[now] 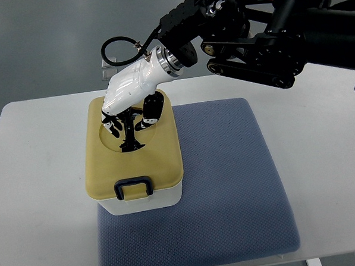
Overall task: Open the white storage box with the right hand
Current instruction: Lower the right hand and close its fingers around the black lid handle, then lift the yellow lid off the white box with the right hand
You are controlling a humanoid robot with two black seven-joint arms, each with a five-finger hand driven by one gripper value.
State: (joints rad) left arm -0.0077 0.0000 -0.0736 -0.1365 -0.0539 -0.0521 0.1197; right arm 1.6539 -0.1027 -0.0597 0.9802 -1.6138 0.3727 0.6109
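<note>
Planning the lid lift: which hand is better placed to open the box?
Right. The right hand is already over the yellow lid of the storage box, fingers down in its recess. No left hand shows.

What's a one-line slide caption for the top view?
Right hand reaches down onto the yellow lid of the white storage box, fingers at the lid's recessed handle; box sits on a blue mat.

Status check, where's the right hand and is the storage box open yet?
Right hand down on the box lid, fingers in its round recess. White storage box still closed, front latch down. Left hand out of view. Nothing blocking.
</note>
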